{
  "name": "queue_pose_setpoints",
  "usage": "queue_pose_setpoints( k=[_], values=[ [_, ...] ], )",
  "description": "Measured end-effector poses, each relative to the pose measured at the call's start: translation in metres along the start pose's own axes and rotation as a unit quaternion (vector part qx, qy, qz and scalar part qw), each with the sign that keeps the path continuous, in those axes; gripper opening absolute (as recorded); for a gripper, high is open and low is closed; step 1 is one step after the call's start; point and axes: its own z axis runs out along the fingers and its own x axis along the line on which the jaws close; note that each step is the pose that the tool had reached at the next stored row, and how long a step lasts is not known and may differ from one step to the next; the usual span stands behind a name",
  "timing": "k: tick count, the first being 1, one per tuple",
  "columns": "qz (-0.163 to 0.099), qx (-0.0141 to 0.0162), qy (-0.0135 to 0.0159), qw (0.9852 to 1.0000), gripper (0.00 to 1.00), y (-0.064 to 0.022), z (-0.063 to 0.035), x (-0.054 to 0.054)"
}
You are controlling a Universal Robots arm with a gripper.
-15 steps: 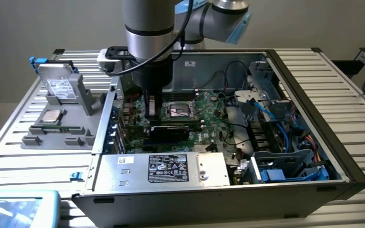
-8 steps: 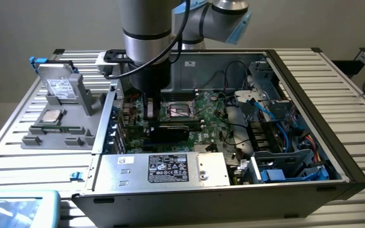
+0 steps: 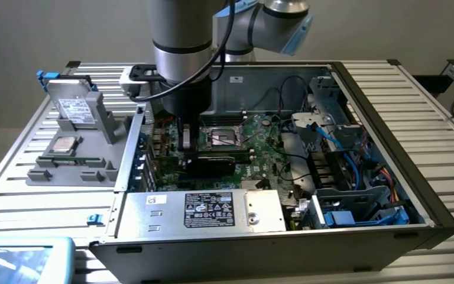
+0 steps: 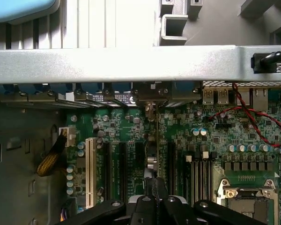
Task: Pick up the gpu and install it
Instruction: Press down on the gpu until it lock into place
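Gpu [image 4: 158, 140] clamped edge-on in my end effector [image 4: 155, 190] hangs over the motherboard [image 4: 196, 140] slots, where a slight tilt could jam it.

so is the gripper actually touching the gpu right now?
Touching. In the wrist view the gripper is shut on the top edge of the gpu, which stands edge-on over the motherboard slots. The exterior view shows the gpu under the arm.
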Motion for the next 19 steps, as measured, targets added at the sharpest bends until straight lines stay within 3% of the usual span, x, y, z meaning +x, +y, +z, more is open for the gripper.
queue_pose_setpoints(
  k=[19],
  values=[
    [0.000, -0.0002, -0.0062, 1.0000, 0.12, 0.0024, 0.0055, 0.0004]
  ],
)
